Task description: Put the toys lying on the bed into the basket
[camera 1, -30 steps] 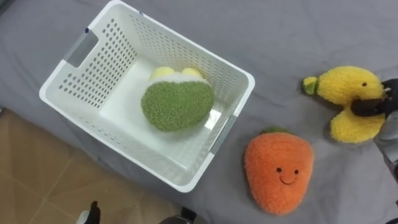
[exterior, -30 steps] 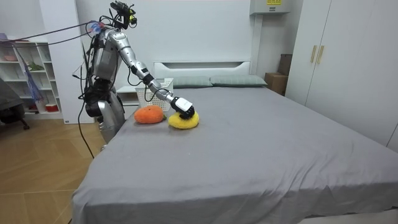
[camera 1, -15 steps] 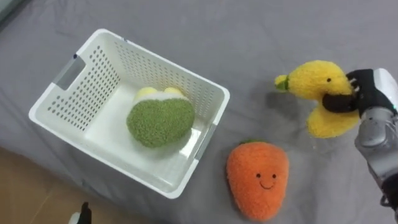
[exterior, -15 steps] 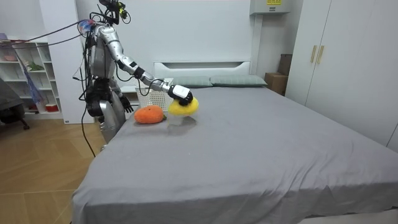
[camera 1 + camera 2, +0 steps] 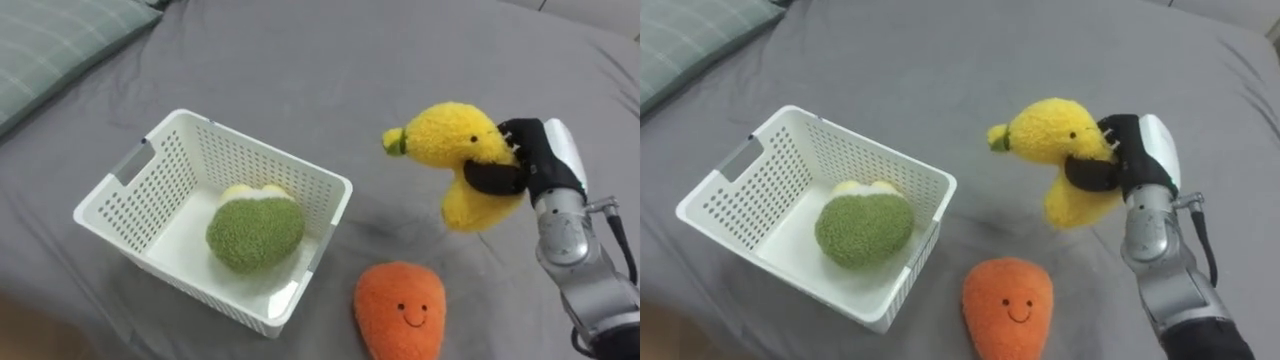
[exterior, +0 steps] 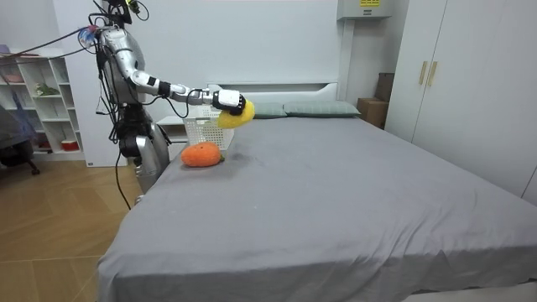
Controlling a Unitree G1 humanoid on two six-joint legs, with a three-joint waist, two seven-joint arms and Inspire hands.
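My right hand (image 5: 530,165) grips the yellow toy (image 5: 455,145) aloft; next I'd carry it toward nine o'clock, over the basket (image 5: 265,148).

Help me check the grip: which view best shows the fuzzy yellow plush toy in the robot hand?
The right eye view: the fuzzy yellow plush toy shows whole, the right robot hand curled round its middle. The left eye view shows nearly the same. The room view shows it small, held above the grey bed.
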